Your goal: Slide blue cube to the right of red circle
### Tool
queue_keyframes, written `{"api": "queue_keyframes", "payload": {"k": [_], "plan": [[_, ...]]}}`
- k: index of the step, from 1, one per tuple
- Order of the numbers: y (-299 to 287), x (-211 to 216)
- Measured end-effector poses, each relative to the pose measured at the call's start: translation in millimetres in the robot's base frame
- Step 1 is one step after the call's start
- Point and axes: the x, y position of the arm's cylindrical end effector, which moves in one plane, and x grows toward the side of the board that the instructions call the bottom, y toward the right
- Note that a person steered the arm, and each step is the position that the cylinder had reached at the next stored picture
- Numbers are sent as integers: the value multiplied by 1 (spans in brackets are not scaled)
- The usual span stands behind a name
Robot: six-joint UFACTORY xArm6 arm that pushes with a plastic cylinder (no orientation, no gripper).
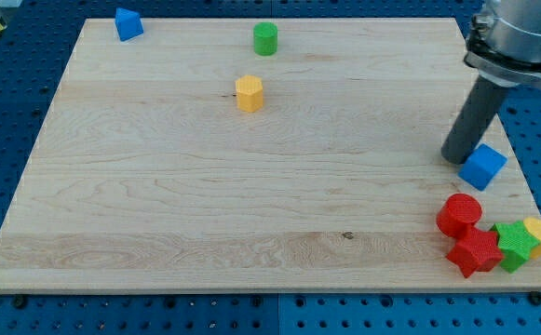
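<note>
just touching my tip (457, 160), blue cube (483, 167) on its right, above red circle (459, 215)

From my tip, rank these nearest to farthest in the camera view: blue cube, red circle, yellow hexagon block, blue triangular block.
My tip sits near the board's right edge.
1. blue cube: right beside the tip, on its right.
2. red circle: just below, toward the view's bottom.
3. yellow hexagon block: well to the left, upper middle.
4. blue triangular block: top-left corner.
</note>
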Motion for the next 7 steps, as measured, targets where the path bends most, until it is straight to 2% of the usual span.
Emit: {"api": "queue_keyframes", "payload": {"k": [3,5,7], "plan": [[68,12],[72,48],[63,50]]}}
